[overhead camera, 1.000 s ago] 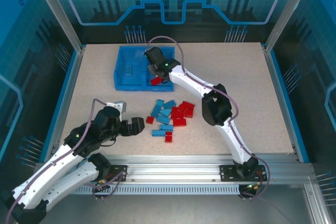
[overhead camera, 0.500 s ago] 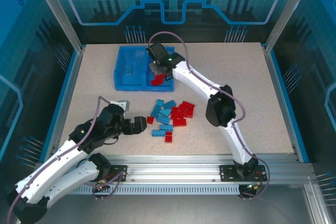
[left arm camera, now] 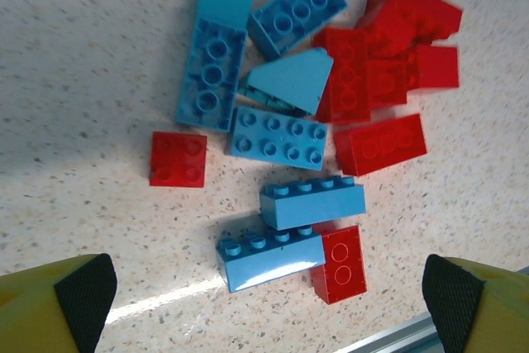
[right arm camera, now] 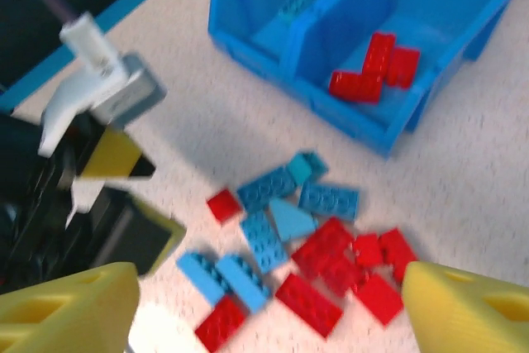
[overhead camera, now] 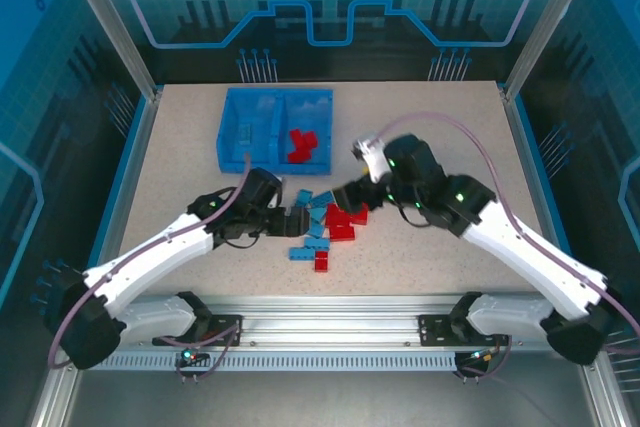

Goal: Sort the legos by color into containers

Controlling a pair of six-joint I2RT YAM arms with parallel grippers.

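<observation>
Crowding both arms over one heap is your main risk. The left end effector [left arm camera: 269, 299] and the right end effector [right arm camera: 269, 312] both hang spread wide and empty above the small studded plastic legos [overhead camera: 325, 219], red and light blue, which lie piled and touching on the speckled table [overhead camera: 450, 127]. If you close on a light blue brick [left arm camera: 269, 258], the red brick [left arm camera: 339, 264] pressed against it may come along and land in the wrong compartment of the blue rectangular plastic bin [overhead camera: 280, 94]. The arms may also clash.
</observation>
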